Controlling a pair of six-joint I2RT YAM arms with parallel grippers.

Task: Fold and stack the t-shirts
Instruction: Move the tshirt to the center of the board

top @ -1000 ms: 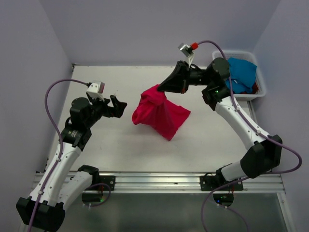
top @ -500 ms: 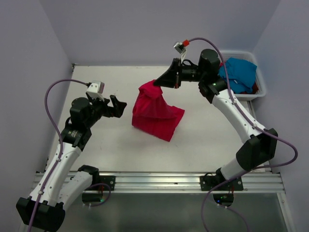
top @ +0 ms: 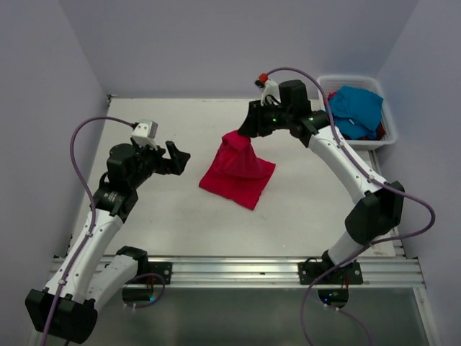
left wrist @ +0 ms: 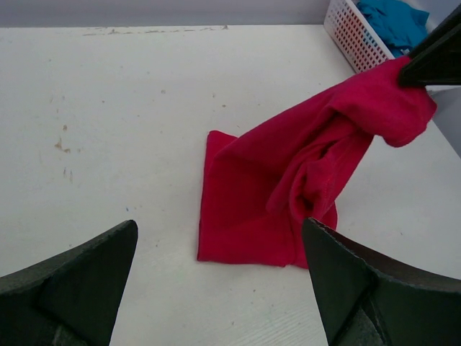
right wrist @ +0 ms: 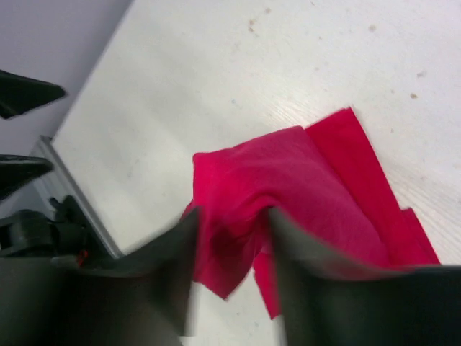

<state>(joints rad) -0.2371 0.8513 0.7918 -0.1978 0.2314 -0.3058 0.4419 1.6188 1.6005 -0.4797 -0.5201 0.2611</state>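
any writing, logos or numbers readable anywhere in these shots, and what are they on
No readable text in any view.
red t-shirt: plain cloth, no print or tag showing.
turquoise t-shirt: plain, no print showing.
white basket: bare slats, no label.
table: only small scuff marks, no characters.
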